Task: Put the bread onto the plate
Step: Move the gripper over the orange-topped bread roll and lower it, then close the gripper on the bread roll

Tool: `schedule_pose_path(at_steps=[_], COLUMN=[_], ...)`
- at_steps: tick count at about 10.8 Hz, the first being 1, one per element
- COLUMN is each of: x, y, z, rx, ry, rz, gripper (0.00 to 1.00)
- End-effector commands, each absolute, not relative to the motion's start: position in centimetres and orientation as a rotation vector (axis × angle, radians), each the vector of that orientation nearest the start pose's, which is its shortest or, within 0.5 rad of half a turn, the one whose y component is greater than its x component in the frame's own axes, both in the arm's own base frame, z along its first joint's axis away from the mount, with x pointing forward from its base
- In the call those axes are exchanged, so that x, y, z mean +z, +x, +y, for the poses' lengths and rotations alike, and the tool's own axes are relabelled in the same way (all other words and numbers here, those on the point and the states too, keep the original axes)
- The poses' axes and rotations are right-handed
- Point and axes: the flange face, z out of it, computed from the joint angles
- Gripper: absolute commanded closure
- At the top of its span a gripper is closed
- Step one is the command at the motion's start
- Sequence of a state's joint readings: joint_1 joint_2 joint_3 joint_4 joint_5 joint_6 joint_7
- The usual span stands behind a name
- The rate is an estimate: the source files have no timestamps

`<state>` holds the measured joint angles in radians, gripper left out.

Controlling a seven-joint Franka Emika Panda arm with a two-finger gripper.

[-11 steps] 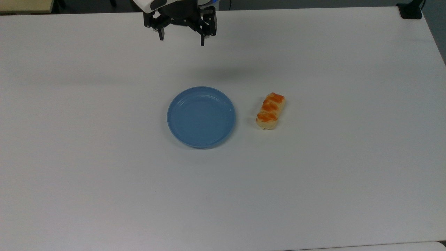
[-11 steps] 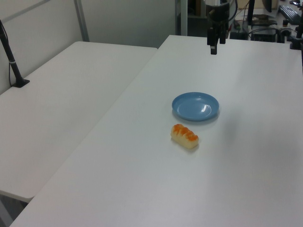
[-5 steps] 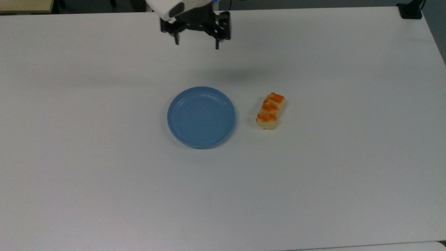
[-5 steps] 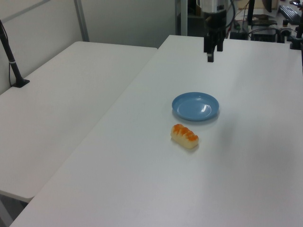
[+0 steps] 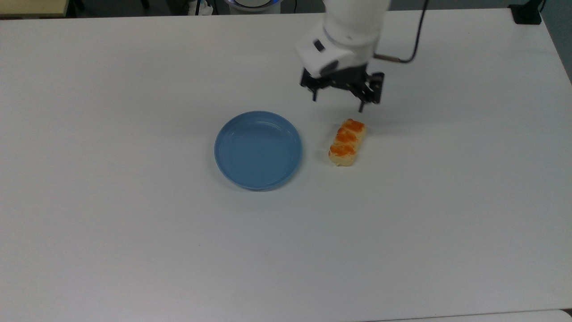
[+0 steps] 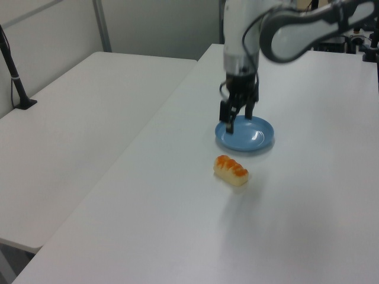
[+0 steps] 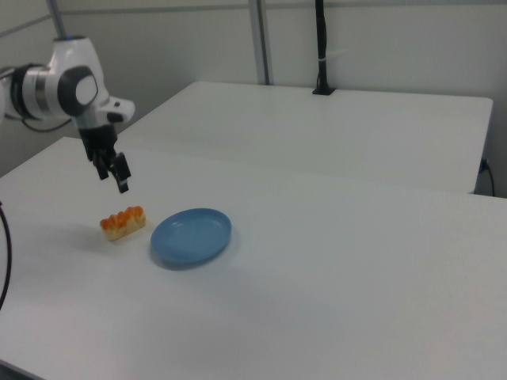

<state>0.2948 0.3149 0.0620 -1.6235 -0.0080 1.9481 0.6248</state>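
Gripper, fingers spread and holding nothing, hanging above the white table short of the bread, which lies on the table beside the empty blue plate, on the top view's right, not touching it.

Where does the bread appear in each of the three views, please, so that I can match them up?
Top view: the bread lies right of centre, right of the plate.
Left view: centre, nearer the camera than the plate.
Right view: at the left, left of the plate.
Shared landmark: the blue plate.
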Motion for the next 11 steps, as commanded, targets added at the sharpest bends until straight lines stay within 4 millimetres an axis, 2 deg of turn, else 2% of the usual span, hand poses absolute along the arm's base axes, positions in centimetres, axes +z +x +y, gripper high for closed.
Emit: schedule_pose_path(at_steps=[1, 2, 4, 5, 7, 9, 10, 11], x=[35.8, 34.3, 33.1, 32.7, 32.2, 33.0, 34.2, 36.6], y=[62.2, 62.3, 62.1, 61.9, 61.8, 61.9, 62.2, 62.4], z=[27.3, 27.6, 27.4, 27.3, 26.9, 27.0, 26.7, 25.9], rx=[-0.019, -0.024, -0.002, 0.011, 0.016, 0.002, -0.015, -0.027], ry=[-3.125, -3.142, -3.158, -3.166, -3.189, -3.188, -3.183, -3.186], rz=[0.456, 0.465, 0.464, 0.456, 0.392, 0.377, 0.352, 0.330], gripper=[0.00, 0.00, 0.03, 0.13, 0.54, 0.84, 0.88, 0.88])
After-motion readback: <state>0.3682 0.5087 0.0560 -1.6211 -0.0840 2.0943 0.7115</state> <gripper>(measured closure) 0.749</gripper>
